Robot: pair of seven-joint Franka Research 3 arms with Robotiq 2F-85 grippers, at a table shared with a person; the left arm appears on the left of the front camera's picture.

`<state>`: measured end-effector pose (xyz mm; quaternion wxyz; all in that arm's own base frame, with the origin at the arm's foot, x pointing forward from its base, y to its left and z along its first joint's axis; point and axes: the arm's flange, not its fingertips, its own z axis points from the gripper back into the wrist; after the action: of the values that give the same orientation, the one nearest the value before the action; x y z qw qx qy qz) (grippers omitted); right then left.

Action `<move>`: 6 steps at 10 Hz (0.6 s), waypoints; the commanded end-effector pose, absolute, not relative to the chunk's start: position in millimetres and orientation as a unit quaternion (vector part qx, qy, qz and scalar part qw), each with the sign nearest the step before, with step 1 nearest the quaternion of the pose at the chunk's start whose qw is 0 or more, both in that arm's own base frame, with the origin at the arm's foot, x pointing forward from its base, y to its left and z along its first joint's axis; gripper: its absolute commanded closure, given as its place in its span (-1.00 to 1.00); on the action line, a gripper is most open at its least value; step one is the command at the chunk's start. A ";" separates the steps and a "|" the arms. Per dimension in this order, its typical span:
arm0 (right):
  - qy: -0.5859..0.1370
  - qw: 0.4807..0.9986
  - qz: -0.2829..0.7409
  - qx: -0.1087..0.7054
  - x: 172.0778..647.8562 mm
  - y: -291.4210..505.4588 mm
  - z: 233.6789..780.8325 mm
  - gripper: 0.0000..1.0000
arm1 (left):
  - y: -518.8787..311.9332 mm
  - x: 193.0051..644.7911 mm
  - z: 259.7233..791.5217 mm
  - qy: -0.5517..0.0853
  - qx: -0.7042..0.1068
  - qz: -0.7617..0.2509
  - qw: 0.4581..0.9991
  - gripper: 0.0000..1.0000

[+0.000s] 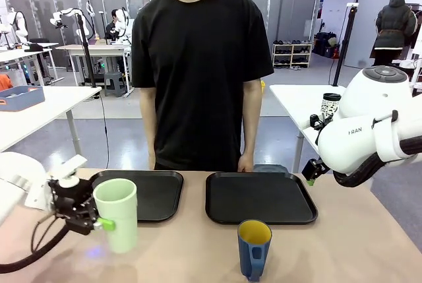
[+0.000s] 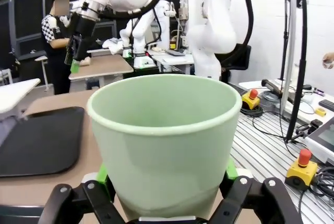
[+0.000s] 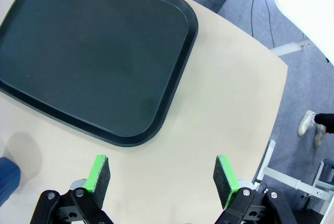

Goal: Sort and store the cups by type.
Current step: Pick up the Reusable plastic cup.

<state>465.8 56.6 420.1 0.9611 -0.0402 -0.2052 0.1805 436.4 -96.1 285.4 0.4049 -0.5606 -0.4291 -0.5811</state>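
Front view: tumbler gripped, left tray just behind it

Nearest me, at bottom centre of the frame, the mug (image 1: 254, 249) stands upright on the table (image 1: 362, 243). At lower left my left gripper (image 1: 99, 222) is clamped on the tumbler (image 1: 117, 212), which is upright with its mouth up. Its base is off the table. The left tray (image 1: 161, 194) lies just beyond it, up and right in frame, so I judge a short carry that way. Farther off, my right gripper (image 3: 162, 179) hangs with jaws spread and holds nothing, over bare table beside the right tray (image 3: 94, 57).
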 end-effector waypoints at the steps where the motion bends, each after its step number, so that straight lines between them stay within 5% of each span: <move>1: -0.205 0.961 0.180 -0.039 466.1 56.2 419.3 -1.00 | -75.2 411.4 262.9 -0.471 -0.546 -0.578 0.383 -0.22; 5: -0.205 0.961 0.180 -0.039 466.1 56.2 419.3 -1.00 | -61.6 411.1 268.4 -0.493 -0.529 -0.574 0.385 -0.22; 6: -0.205 0.961 0.180 -0.039 466.1 56.2 419.3 -1.00 | -71.0 434.4 304.2 -0.454 -0.548 -0.572 0.407 -0.22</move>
<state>465.8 56.6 420.1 0.9611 -0.0402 -0.2052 0.1804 435.2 -70.2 306.6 0.4086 -0.5466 -0.4569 -0.5706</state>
